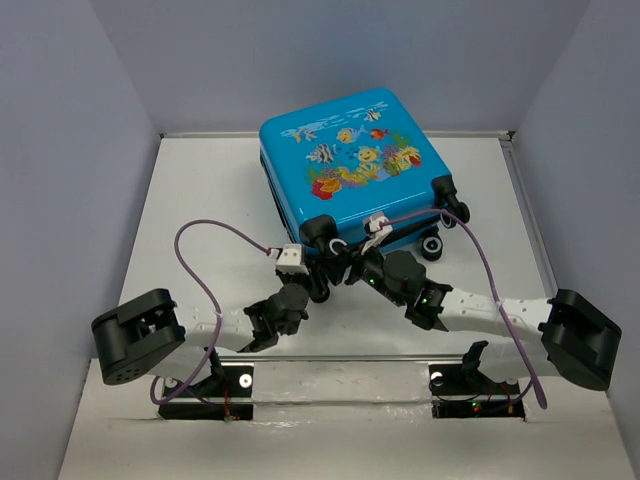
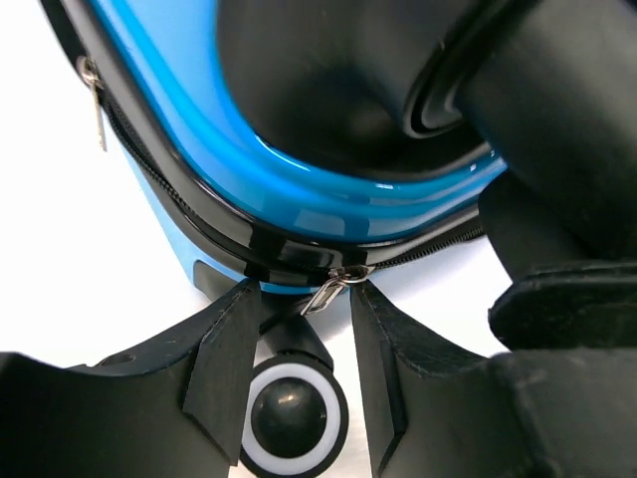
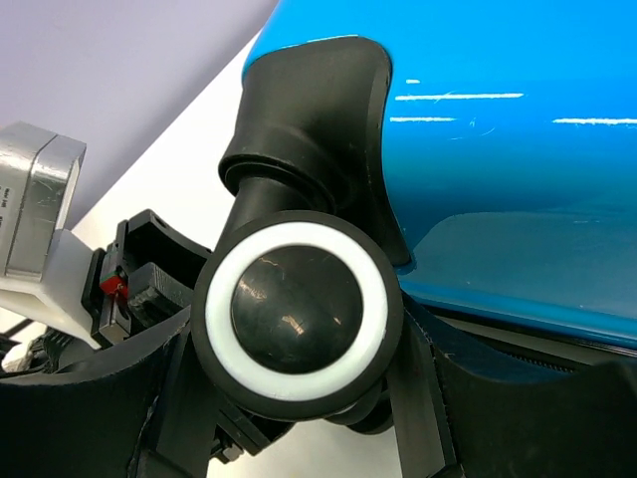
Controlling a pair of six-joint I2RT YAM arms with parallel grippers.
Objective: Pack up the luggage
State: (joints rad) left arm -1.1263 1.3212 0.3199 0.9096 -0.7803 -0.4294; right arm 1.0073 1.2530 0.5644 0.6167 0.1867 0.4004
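The luggage (image 1: 350,150) is a bright-blue suitcase with a fish print. It lies flat and closed at the back middle of the table, wheels toward me. My left gripper (image 1: 322,275) is at its near left corner. In the left wrist view the gripper (image 2: 307,289) is open, and a silver zipper pull (image 2: 328,291) hangs between its fingertips, above a black-and-white wheel (image 2: 294,418). My right gripper (image 1: 347,265) is beside it, closed on a wheel. In the right wrist view its fingers (image 3: 423,398) stand on either side of a wheel (image 3: 297,314) under the blue shell (image 3: 498,149).
Grey walls close in the white table (image 1: 200,200) on the left, back and right. Purple cables (image 1: 205,280) loop over both arms. A second zipper pull (image 2: 93,95) hangs on the suitcase's side. The left arm's wrist camera (image 3: 35,219) is close to my right gripper.
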